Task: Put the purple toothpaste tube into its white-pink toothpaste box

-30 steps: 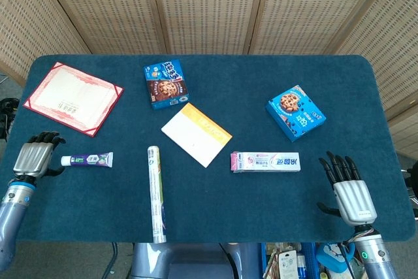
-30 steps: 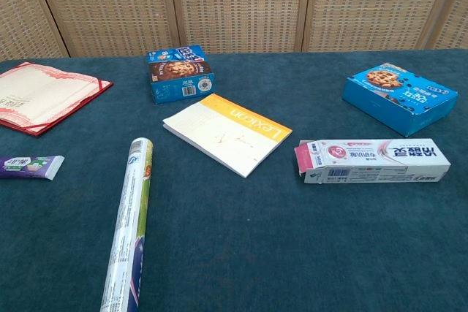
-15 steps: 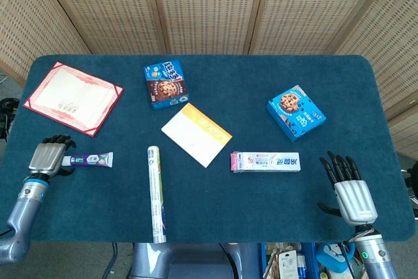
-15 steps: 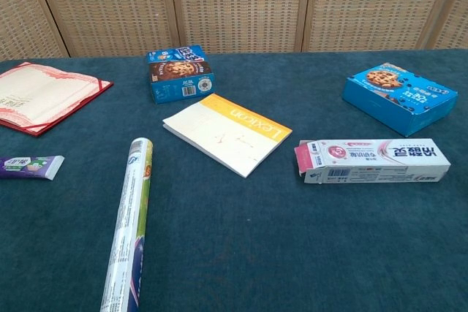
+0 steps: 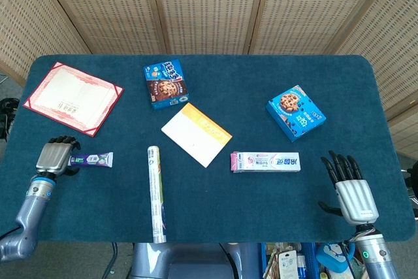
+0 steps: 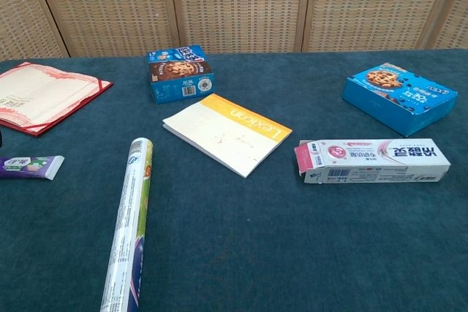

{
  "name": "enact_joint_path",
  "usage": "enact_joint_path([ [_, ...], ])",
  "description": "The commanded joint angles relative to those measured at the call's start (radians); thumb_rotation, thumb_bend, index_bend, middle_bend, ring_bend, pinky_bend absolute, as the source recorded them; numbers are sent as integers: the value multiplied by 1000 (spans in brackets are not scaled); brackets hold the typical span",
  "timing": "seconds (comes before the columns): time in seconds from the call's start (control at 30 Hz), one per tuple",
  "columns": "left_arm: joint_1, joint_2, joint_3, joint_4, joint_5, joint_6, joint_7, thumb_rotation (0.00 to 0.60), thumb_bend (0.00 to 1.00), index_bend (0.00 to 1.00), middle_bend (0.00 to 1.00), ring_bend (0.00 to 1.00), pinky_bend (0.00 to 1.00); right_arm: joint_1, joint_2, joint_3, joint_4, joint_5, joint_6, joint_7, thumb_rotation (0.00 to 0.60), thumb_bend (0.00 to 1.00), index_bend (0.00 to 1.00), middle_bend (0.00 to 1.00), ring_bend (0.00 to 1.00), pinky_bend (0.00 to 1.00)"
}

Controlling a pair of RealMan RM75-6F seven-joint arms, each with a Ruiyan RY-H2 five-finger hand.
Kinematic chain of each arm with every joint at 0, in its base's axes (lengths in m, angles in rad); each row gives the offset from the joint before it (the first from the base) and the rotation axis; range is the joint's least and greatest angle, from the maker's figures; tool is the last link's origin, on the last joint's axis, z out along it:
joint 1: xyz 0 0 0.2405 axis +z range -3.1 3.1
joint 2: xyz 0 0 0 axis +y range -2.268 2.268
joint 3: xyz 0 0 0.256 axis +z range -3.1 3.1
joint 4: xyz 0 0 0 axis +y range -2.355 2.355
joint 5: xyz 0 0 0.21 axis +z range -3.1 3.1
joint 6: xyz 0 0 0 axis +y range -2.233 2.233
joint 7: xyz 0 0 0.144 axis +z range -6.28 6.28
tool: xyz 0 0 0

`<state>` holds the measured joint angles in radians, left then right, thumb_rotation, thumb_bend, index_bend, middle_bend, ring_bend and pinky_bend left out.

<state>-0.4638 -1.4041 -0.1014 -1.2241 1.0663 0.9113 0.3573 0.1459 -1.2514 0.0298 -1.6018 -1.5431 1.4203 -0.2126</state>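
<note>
dark fingers (image 5: 63,140) of left hand (image 5: 55,157) curled over the cap end of purple toothpaste tube (image 5: 91,159), grip not clear; moved in rightward from a second ago, when right beside the cap. right hand (image 5: 353,193) unchanged, fingers spread wide, holding nothing, near desk (image 5: 261,207) front edge. tube flat, glossy, lying left; white-pink toothpaste box (image 5: 266,162) long, cardboard, flap open, right of the shiny rolled cylinder (image 5: 155,193).
</note>
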Motion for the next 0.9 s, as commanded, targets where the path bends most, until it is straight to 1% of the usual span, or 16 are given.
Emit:
enact_joint_path([
  [0.03,-1,1,2,4,-4,2,7,600,234,358,237,157,192,0,0,0,-1,-1,0,0,600,0,0,0,0,0],
  [0.27,-8,-12,6,26,-27,-15,14,600,234,361,237,157,192,0,1,-2,-2,-4,1,-2,600,0,0,0,0,0],
  [0.4,-12,-32,11,42,-33,-26,18,600,234,390,259,183,205,-1,-1,-3,-3,-6,2,-5,600,0,0,0,0,0],
  [0.47,-13,-42,13,50,-31,-24,16,600,234,434,295,219,230,-2,-1,-3,-2,-6,3,-4,600,0,0,0,0,0],
  [0.63,-9,-66,13,73,-3,12,-1,600,240,607,449,344,324,-1,-5,0,3,-4,4,0,600,0,0,0,0,0],
  [0.7,-7,-73,14,84,9,22,-9,600,254,656,492,379,349,-2,-6,-1,5,-4,5,0,600,0,0,0,0,0],
  [0.83,-4,-85,14,103,22,36,-22,600,276,728,553,426,384,-1,-8,-1,6,-2,2,-4,600,0,0,0,0,0],
  [0.9,-2,-89,14,111,32,45,-31,600,287,748,569,440,394,-1,-9,0,6,0,0,-4,600,0,0,0,0,0],
])
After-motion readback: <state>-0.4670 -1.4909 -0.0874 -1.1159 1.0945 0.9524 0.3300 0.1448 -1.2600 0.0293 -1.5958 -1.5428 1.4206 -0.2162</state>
